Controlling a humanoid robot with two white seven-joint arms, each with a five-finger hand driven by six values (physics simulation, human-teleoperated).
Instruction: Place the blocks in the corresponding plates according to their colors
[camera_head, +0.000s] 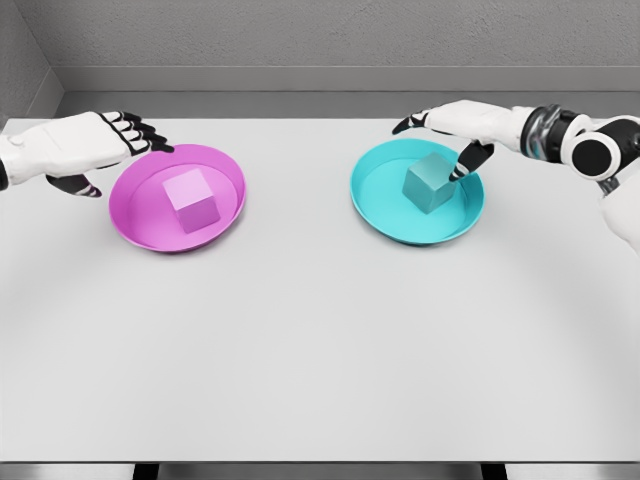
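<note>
on the table (320, 360), pink block (194, 200) sits in pink plate (135, 215), teal block (428, 184) in teal plate (375, 205). both left hand (95, 145) and right hand (450, 135) are relaxed, empty; i'd lift straight up, avoiding rims.

Both forearms run off the side edges; the table (320, 380) runs off there too.
</note>
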